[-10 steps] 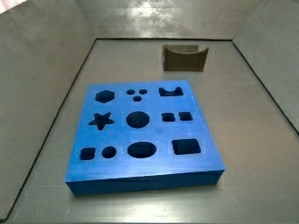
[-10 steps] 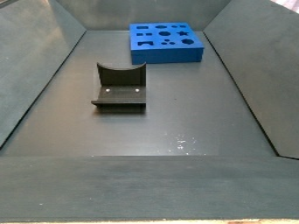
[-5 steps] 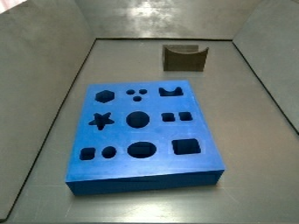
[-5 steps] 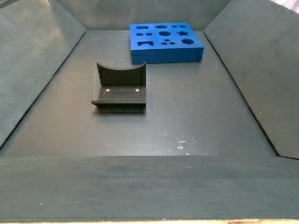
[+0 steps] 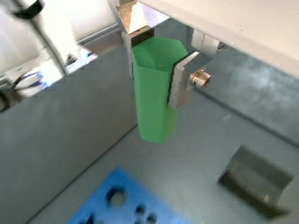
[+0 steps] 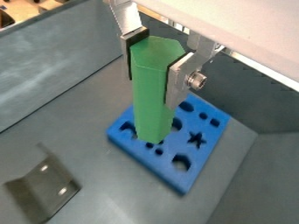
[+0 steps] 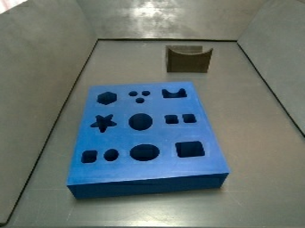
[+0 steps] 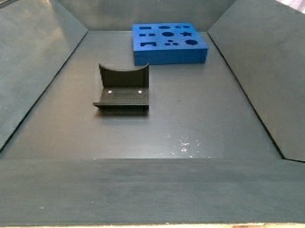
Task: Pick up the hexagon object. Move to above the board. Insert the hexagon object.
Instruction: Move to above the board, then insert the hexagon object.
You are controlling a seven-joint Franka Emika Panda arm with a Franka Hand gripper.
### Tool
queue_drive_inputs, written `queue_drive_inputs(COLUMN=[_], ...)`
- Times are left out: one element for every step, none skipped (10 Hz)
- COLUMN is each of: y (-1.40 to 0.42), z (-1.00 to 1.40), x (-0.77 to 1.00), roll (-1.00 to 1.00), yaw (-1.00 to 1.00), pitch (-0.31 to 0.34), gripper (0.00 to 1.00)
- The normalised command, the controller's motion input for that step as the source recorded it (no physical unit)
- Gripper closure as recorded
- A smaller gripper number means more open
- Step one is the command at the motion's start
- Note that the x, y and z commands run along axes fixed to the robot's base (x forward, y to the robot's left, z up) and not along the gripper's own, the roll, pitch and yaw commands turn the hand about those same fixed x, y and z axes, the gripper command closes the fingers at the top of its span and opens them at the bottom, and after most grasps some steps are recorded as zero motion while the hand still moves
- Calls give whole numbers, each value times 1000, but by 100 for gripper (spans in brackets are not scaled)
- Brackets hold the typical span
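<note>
The gripper [image 5: 156,52] shows only in both wrist views, and there it is clenched on the hexagon object [image 5: 155,92], a tall bright green peg with 6 flat sides. The 2 silver fingers [image 5: 186,77] press on opposite sides of the upper part of the peg, so the peg hangs straight down from the gripper [image 6: 156,54] with its lower end free in the air. In a wrist view the hexagon object [image 6: 153,96] is high over the board [image 6: 177,150], and its lower end appears in front of the near part of the blue slab, not touching it. The board [image 7: 145,135] lies flat on the grey floor, and in a side view its cut-outs are clear: a hexagon, 3 small circles, a star, a large circle, squares and ovals. All these cut-outs look empty. The fixture [image 7: 188,60], a dark bracket on a base plate, stands on the floor well apart from the board, behind its far short edge in this side view. In a side view from the opposite end, the fixture [image 8: 121,89] is near the camera and the board [image 8: 169,44] is far behind it, close to the back wall. The gripper and the peg do not appear in both side views.
</note>
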Motion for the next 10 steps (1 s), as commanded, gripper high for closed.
queue_drive_inputs(y=[-1000,-967,-716,-379,-264,0,-17,-11,369,323], z=[-378,-358,-252,-126,-79,0,0,0,-1000,-1000], x=[533,544,409,253,185,0,0,0,-754,-823], roll=[6,19,28,42,36,0,0,26,217,194], yaw=[23,13,13,5,8,0,0,0,317,351], pitch=[68,31,16,11,11,-23,-11,0,-211,-297], gripper=[100,100,100,100,100,100,100,100,100,100])
